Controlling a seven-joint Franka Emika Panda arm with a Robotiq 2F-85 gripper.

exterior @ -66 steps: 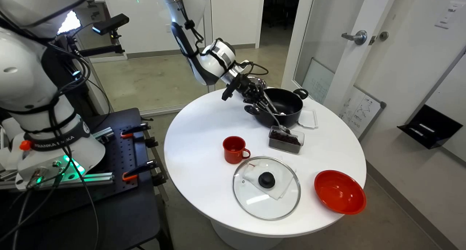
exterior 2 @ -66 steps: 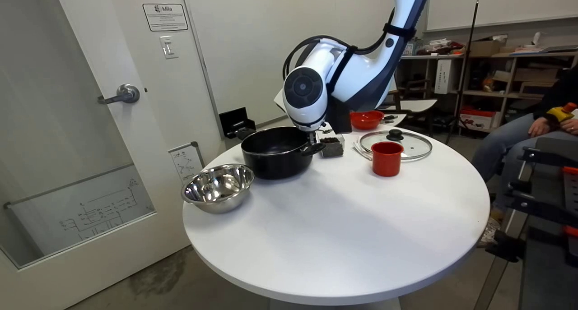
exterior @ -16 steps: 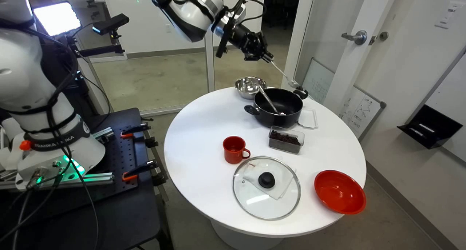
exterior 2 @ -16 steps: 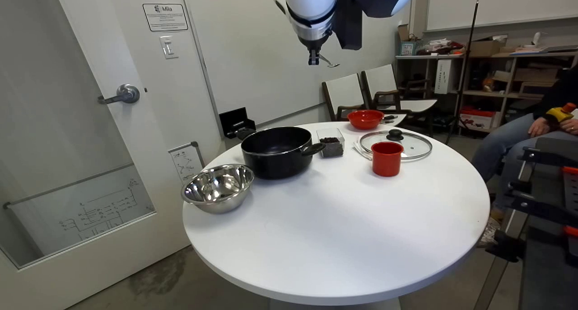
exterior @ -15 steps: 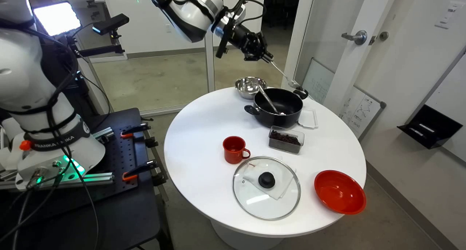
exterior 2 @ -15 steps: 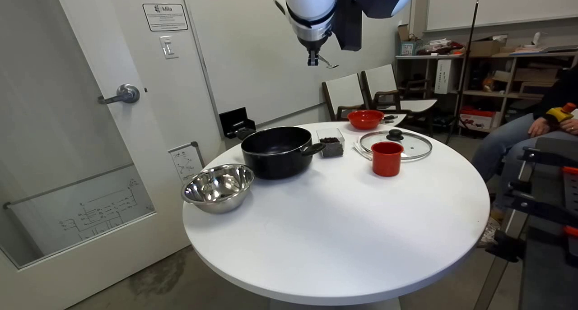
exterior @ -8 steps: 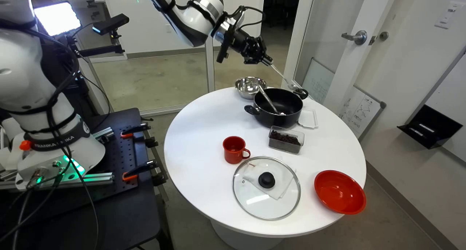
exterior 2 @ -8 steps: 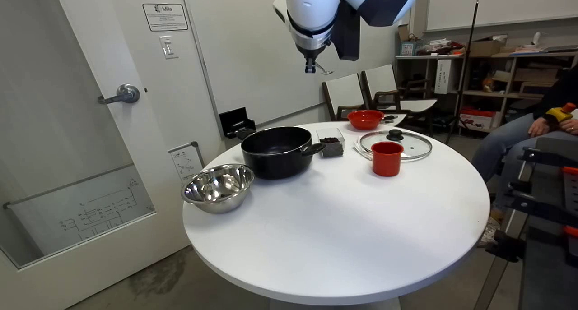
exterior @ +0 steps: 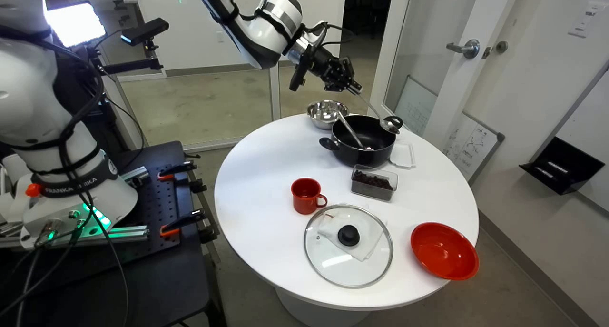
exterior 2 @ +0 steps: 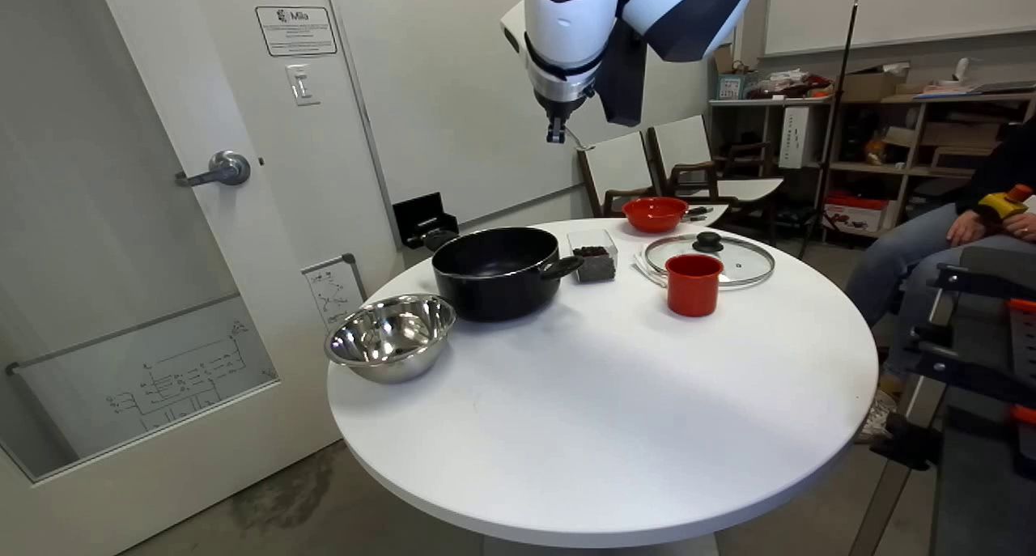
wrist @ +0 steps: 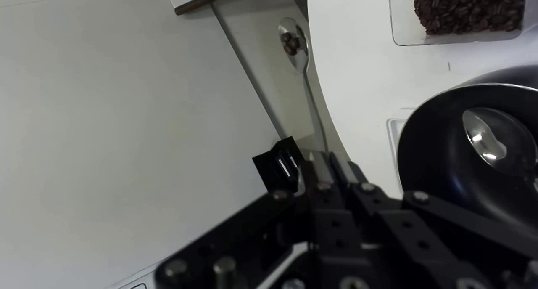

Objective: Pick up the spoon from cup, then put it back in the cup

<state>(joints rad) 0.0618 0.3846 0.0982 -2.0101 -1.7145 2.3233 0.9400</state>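
Observation:
My gripper [exterior: 356, 89] is shut on the handle end of a thin silver spoon [exterior: 372, 109], high above the far side of the table. The spoon's bowl slants down and appears in front of the pot's far handle in that exterior view. Up close in the wrist view, the spoon [wrist: 300, 62] carries a few dark beans [wrist: 291, 43], and its handle runs in between the fingertips of the gripper [wrist: 327, 155]. Well away from the gripper, the cup, a red mug [exterior: 306, 198], stands upright on the table. From the side, the mug [exterior 2: 694, 287] hides its inside.
A black pot [exterior 2: 495, 299] holds a larger utensil [exterior: 349, 130]. Beside it are a steel bowl [exterior 2: 398, 367] and a clear box [exterior: 372, 192] of dark beans. A glass lid [exterior: 348, 235] lies near the mug, with a red bowl [exterior: 445, 251] at the table's edge.
Seconds ago the spoon was down in the bean box; it has been lifted out and away. Over the last second gripper and spoon have sunk somewhat. The mug has not moved.

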